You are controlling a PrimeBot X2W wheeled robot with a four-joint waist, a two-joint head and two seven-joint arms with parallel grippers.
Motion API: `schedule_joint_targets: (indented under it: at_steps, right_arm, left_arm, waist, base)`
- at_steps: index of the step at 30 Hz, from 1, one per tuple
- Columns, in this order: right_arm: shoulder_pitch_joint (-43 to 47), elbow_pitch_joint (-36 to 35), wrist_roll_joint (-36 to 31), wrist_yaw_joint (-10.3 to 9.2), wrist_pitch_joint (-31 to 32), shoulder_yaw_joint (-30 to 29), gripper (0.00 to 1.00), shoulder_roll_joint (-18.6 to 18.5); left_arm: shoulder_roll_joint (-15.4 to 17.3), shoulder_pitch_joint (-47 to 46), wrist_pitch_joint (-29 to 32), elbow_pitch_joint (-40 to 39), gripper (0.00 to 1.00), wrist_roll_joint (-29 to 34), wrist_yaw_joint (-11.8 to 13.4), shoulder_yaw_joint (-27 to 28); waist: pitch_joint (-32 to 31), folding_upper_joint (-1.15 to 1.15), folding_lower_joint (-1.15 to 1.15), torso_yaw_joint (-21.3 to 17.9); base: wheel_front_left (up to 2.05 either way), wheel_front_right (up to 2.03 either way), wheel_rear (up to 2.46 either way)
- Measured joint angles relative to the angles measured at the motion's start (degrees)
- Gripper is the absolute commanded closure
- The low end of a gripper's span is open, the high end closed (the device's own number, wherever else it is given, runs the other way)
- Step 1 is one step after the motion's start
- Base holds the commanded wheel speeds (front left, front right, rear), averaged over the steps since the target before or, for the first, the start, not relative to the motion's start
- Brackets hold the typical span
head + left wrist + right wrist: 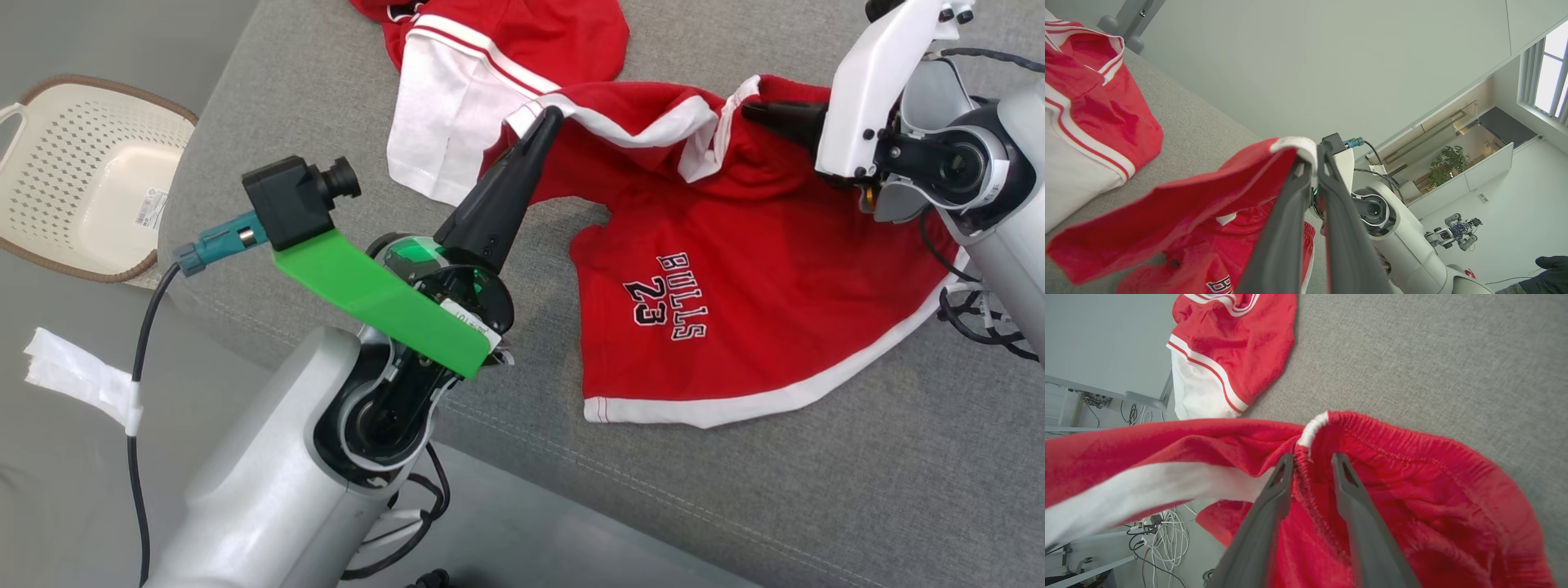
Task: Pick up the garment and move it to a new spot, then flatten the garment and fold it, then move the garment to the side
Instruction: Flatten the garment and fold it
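**The left tool grips the shorts, close by the jersey**

The left tool (553, 114) is clenched on a white-trimmed corner of the shorts (735, 269), with only a thin fold of cloth between its fingers. The right tool (755, 113) is closing on the elastic waistband (1372, 428), which is between its open fingers. Between the two tools the top edge hangs raised in a sagging line. The leg with the "BULLS 23" print (665, 296) lies on the cushion (816, 506).

Taking the jersey (457, 106) as the mark, the left tool's tip sits just beside its white panel. The shorts spread from there toward the robot's right, away from the jersey. The right tool is at the waistband, well apart from the jersey.

By the look of it, the pick-up is half made: one leg's corner is up and the waistband is not yet gripped.

Three things could go wrong from here:

- **Slipping corner:** the left tool's hold looks shallow. If the tools pull apart and stretch the elastic, or the legs drag on the cushion, the corner may slip out.
- **Snagged jersey:** the left tool is so near the jersey that a low sweep toward it could catch the white panel and drag it along.
- **Twisted shorts:** lifting one side faster than the other would twist the shorts, so they land creased and are harder to flatten.
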Motion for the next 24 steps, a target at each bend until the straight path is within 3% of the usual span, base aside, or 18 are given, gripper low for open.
schedule_joint_targets:
  at_steps: [11, 12, 13, 14, 24]
  right_arm:
    - [0.01, 2.82, -2.20, 0.00, -0.26, -1.63, 0.57, 0.82]
    - [0.01, 2.78, -2.45, 0.00, -0.57, -1.70, 0.70, 1.04]
    - [0.00, 2.65, -2.69, 0.00, -0.88, -1.70, 0.91, 1.23]
    - [-0.01, 2.52, -2.97, 0.00, -1.33, -1.74, 1.00, 1.42]
    - [0.09, 0.58, -2.78, 0.00, -7.05, -4.70, 1.00, 1.77]
  left_arm:
    - [0.02, 0.00, -0.68, -0.68, 0.93, -0.43, 0.00, -0.77]
    - [0.02, 0.00, -0.97, -0.68, 0.94, -0.43, 0.00, -0.79]
    - [0.02, 0.00, -0.98, -0.68, 0.94, -0.43, 0.00, -0.85]
    - [0.02, 0.00, -0.98, -0.68, 0.94, -0.43, 0.00, -0.94]
    - [0.90, 0.59, -2.49, 3.10, 0.96, -0.77, -0.01, -0.15]
  waist:
    - [1.26, 0.00, 0.00, 0.40]
    - [1.30, 0.00, 0.00, 0.45]
    - [1.33, 0.00, 0.00, 0.49]
    - [1.34, 0.00, 0.00, 0.54]
    - [-0.67, 0.00, 0.00, 0.63]
  base:
    - [0.00, 0.00, 0.00]
    - [0.00, 0.00, 0.00]
    - [0.00, 0.00, 0.00]
    - [0.00, 0.00, 0.00]
    - [0.00, 0.00, 0.00]
